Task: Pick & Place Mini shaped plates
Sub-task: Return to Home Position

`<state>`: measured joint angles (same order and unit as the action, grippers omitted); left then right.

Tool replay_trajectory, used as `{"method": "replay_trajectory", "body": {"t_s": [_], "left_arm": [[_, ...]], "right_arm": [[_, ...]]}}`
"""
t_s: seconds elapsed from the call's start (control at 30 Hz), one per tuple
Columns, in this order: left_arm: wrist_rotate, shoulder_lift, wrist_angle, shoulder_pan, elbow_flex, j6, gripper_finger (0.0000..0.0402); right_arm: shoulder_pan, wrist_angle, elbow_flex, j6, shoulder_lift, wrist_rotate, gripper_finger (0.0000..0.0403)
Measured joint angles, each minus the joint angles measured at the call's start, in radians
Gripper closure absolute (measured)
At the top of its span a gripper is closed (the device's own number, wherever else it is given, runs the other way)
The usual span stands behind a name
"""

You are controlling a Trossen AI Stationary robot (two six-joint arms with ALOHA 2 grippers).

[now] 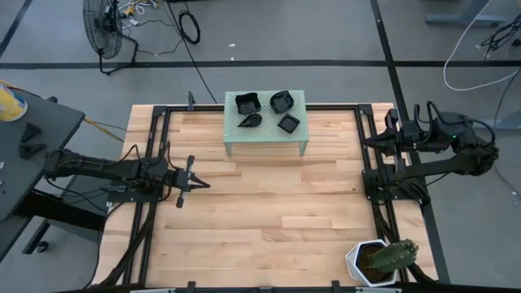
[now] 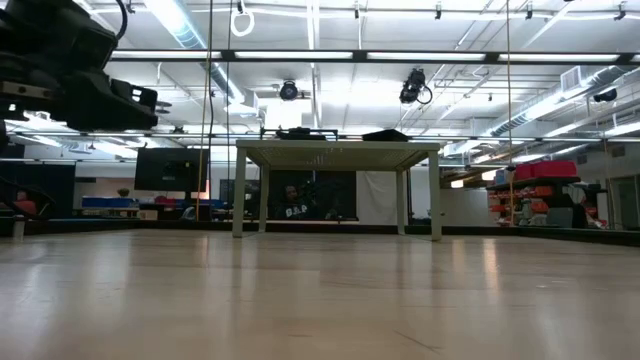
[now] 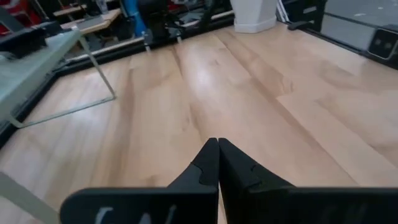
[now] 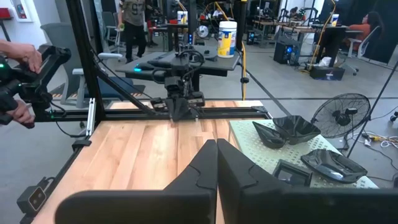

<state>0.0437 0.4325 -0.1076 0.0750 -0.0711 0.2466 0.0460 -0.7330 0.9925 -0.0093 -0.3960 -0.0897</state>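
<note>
Left gripper (image 3: 215, 144) and right gripper (image 4: 216, 144) closed empty, we judge placing done: glossy black mini plates (image 1: 247, 103) on pale green perforated stand (image 1: 264, 138) at twelve o'clock.

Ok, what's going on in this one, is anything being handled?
Nothing is being held. The mini shaped plates sit in four spots on the pale green perforated stand at the far side of the wooden table. The left gripper is shut and empty, out over the table left of centre; the right gripper is shut too, its arm folded at the right edge. A white cactus pot stands at the near right corner.
</note>
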Motion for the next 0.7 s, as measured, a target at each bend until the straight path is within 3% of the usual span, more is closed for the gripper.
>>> {"method": "replay_trajectory", "body": {"t_s": [0.7], "left_arm": [[-0.018, -0.282, 0.248, 0.0, 0.0, 0.006, 0.0401]], "right_arm": [[0.0, 0.0, 0.0, 0.0, 0.0, 0.0, 0.0399]]}}
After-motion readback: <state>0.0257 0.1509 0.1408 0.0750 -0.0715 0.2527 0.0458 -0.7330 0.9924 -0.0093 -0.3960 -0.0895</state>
